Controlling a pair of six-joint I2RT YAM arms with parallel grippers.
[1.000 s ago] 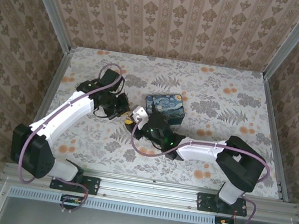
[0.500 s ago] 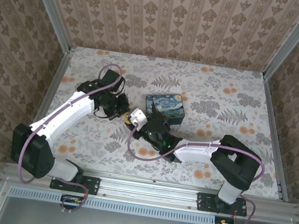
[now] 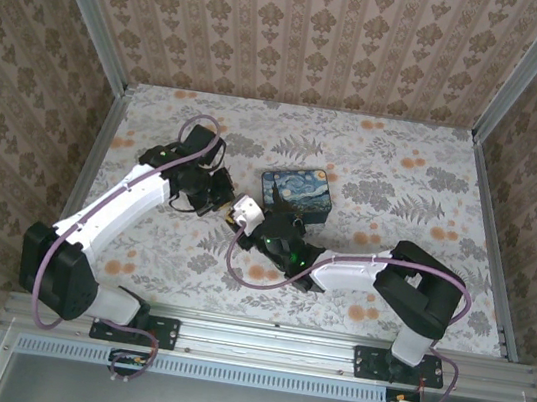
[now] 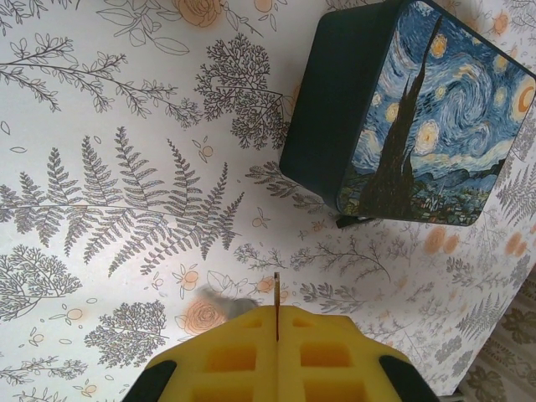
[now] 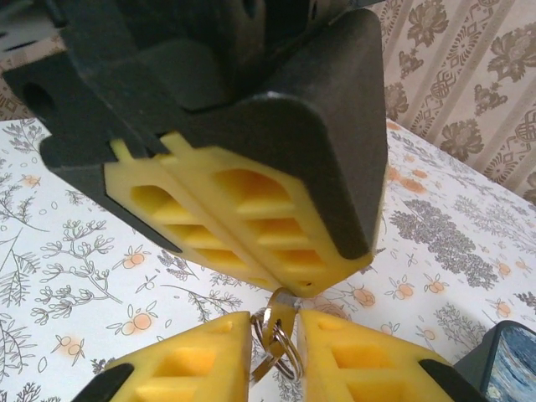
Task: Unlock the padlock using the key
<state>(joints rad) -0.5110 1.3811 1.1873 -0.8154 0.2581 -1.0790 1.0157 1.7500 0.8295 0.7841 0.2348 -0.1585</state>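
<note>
From the top external camera, both arms stretched to the middle of the table [image 3: 420, 199], left pincer [image 3: 219, 198] and right pincer [image 3: 238, 219] tip to tip just off the near-left corner of the box [image 3: 297, 193]; too small there to make out anything held. From the left wrist, far closer: yellow fingers [image 4: 226, 360] pressed flat together on the key [image 4: 276, 295], a thin metal edge standing up out of the seam between them; beyond, the box with its swirl-painted lid on, inside hidden; at one edge of the box, a small dark shape poking out onto the table, taken for the padlock [image 4: 355, 221], mostly covered by the box and too little of it showing to be sure. From the right wrist, the other side of the meeting: the left pincer's black housing and shut yellow fingers overhead, a bit of silver metal at their lower tip; right under it, a brass-coloured tab [image 5: 275, 322] and a key ring [image 5: 285, 352] hanging in the narrow gap between the right pincer's own fingers [image 5: 184, 364]; those fingers a little apart, tab close against one of them; no telling whether the pads actually press on tab or ring.
</note>
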